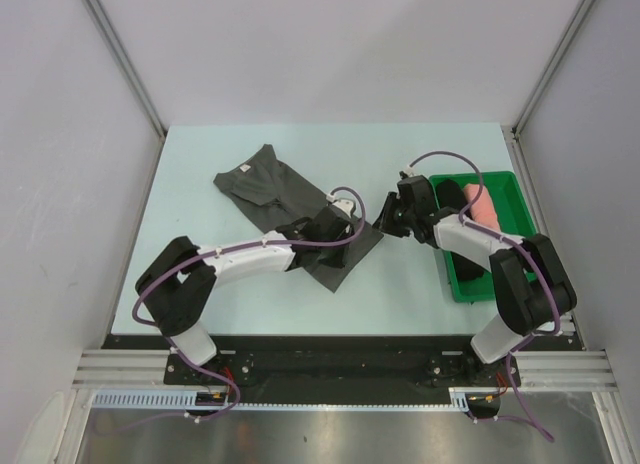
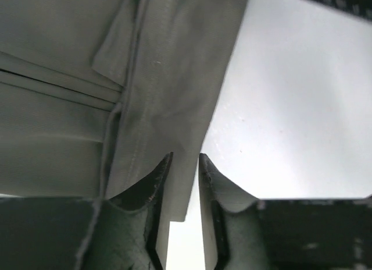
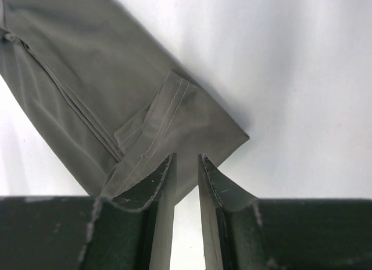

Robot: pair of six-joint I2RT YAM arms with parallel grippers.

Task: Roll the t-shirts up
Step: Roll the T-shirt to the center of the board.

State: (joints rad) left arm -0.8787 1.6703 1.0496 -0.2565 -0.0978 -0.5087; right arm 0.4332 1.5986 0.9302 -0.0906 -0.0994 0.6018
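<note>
You have one charcoal-grey t-shirt (image 1: pixel 268 189), plain, no print. Small white neck label (image 1: pixel 243 170). Through the wrist cameras the cloth reads a lighter olive-grey to you, with hem stitching in the same tone.
Tray (image 1: pixel 500 177): bright green.
In it, a salmon-pink roll (image 1: pixel 484 214) and a black roll (image 1: pixel 452 196).
Table (image 1: pixel 400 284): pale mint-blue, unpatterned.
Left arm (image 1: pixel 250 257) and right arm (image 1: pixel 465 229): white shells, black joints.
Cables (image 1: pixel 345 193): purple.
Walls (image 1: pixel 60 134): pale grey.

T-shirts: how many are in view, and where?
3: a dark grey t-shirt lying on the table; a black roll and a pink roll in the green tray. The right arm may hide others.
</note>
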